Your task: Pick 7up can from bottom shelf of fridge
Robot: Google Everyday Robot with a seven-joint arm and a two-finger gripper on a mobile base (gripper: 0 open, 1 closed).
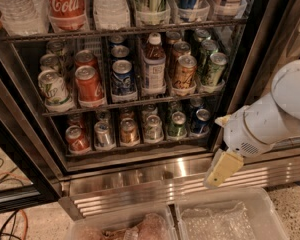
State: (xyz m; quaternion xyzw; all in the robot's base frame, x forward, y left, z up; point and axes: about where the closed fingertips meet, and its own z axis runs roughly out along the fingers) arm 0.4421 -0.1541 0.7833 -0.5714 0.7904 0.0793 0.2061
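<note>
– Speckled floor (292,201) shows at the lower right, and above it the fridge (245,79) fills the frame. Where's the claw?

– The claw (221,169) hangs at the lower right, in front of the ribbed steel strip (140,184), below the bottom shelf (140,151) and off to its right. It is wide open.

– And the 7up can?

– The 7up can (153,128) stands upright at the front of its lane on the bottom shelf, about mid-frame. A brown can (129,131) sits just beside it on the left and a green can (177,125) just beside it on the right.

– What could go wrong?

– As I see it, the claw has to rise and swing left, so it could clip the black frame or the shelf's front rail. The gap under the rack above (140,103) is short, and a high approach would strike it. With neighbours this close, a slightly off line could knock one over or close on the green can instead.

– Any writing?

– "Coca-Cola" on the red bottle (65,1) at the upper left, and some on the middle-shelf cans. The labels on the bottom-shelf cans are too small to read.
</note>
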